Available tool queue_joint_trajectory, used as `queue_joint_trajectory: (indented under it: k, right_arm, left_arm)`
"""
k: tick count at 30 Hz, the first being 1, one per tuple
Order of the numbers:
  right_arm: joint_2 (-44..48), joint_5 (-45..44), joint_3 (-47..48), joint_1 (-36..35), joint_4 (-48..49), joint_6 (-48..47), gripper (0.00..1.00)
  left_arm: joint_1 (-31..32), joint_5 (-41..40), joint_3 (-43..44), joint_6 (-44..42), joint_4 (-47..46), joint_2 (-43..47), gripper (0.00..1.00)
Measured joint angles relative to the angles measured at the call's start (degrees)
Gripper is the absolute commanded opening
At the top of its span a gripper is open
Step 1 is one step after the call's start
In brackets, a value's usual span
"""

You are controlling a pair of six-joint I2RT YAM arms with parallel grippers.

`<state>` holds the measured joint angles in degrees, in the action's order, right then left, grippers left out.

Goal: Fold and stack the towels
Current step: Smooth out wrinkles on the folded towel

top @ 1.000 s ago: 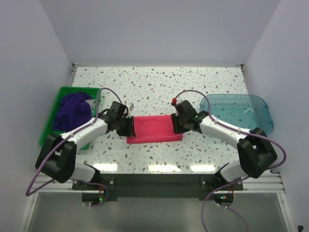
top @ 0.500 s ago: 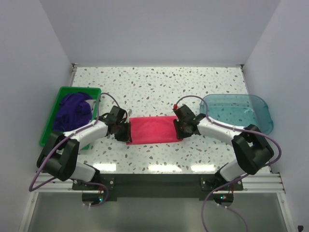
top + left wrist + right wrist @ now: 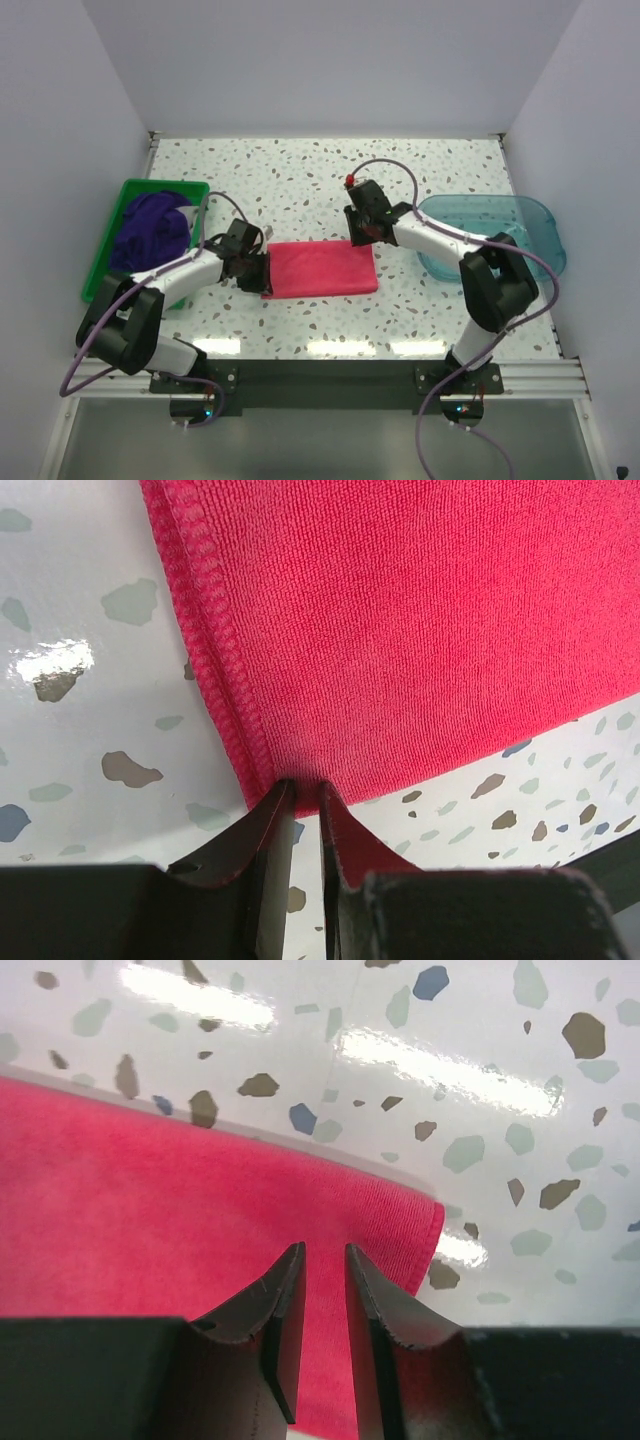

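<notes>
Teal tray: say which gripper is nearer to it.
Right. The right gripper sits at the towel's far right corner, just left of the tray; the left gripper is at the towel's left end, farther off.

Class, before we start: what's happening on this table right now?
Two robot arms are working on a pink towel that lies folded flat mid-table. The left pincer sits at a corner of its left end, jaws almost together. The right pincer hovers over its far right corner, slightly open. Purple towels lie in the green bin on the left, and a teal tray stands on the right.
</notes>
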<state>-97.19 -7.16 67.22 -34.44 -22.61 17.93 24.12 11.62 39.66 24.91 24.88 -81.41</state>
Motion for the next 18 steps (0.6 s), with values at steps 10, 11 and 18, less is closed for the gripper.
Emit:
queue_joint_trajectory:
  k: [10,11,18]
  right_arm:
    - [-8.72,1.9,-1.38,4.9,4.98,0.22,0.27]
    - [-8.72,2.23,-1.36,4.98,4.98,0.22,0.27]
    - [-6.16,2.95,0.9,4.98,0.42,-0.07,0.43]
  left_arm:
    - [-1.31,0.15,-0.26,0.0,-0.59,-0.15,0.19]
    - [-1.64,0.15,-0.26,0.0,-0.7,-0.24,0.2]
    - [-6.23,-1.86,0.76,-0.74,-0.63,-0.39,0.41]
